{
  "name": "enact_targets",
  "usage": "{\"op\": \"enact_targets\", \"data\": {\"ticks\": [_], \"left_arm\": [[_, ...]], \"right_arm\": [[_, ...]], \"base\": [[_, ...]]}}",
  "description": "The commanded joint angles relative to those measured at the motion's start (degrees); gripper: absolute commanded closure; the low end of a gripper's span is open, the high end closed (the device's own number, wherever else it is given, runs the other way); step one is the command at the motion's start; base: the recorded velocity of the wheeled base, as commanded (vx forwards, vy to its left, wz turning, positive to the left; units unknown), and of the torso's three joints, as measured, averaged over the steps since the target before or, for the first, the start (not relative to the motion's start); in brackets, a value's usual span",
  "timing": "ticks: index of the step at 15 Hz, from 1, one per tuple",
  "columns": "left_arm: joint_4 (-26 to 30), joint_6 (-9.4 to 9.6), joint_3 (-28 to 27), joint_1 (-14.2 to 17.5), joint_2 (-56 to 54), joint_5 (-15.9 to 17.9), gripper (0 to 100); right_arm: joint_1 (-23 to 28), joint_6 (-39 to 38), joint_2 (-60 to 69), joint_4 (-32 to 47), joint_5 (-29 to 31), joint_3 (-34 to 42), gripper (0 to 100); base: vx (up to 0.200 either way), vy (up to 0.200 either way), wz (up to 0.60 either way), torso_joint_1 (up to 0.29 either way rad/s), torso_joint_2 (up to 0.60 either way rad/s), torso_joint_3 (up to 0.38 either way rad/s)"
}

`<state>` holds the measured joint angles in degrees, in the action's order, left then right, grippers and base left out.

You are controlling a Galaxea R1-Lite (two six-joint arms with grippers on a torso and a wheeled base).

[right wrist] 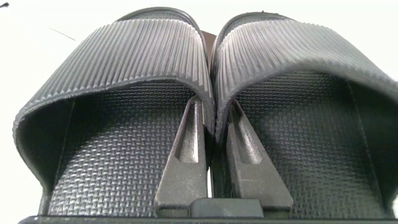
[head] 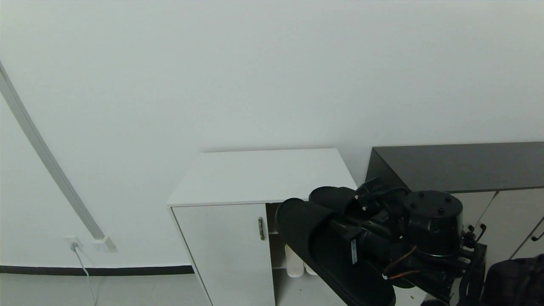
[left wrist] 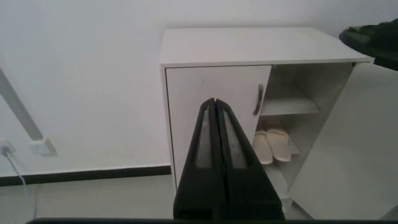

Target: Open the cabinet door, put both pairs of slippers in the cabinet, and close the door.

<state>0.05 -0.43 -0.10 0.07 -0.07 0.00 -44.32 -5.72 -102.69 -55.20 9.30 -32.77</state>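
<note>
Black ribbed rubber slippers (right wrist: 149,81), pinched together by the right end effector (right wrist: 214,112), hang before the open white cabinet (head: 255,176). Best keep them level, aiming above the pale slippers (left wrist: 273,144) shelved inside.

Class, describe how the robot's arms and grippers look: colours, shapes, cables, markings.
Right arm: black, with a round bolted joint cap, an orange cable and a small white label. Left gripper: two long black tapered fingers. Right gripper: grey wedge fingers with slots.
</note>
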Motion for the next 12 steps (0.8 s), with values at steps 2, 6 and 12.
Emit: {"op": "enact_targets", "data": {"ticks": [2,6,12], "left_arm": [[0.0,-0.01,0.0,0.0,0.1,0.0,100],[0.0,-0.01,0.0,-0.1,0.1,0.0,100],[0.0,-0.10,0.0,0.0,0.1,0.0,100]], "right_arm": [[-0.1,0.0,-0.1,0.0,0.0,0.0,100],[-0.4,0.0,-0.4,-0.1,-0.2,0.3,100],[-0.9,0.0,-0.9,-2.1,-0.1,1.0,100]], "base": [[0.000,0.000,0.00,0.000,0.00,0.000],[0.000,0.000,0.00,-0.031,0.07,0.036],[0.000,0.000,0.00,-0.155,0.35,0.190]]}}
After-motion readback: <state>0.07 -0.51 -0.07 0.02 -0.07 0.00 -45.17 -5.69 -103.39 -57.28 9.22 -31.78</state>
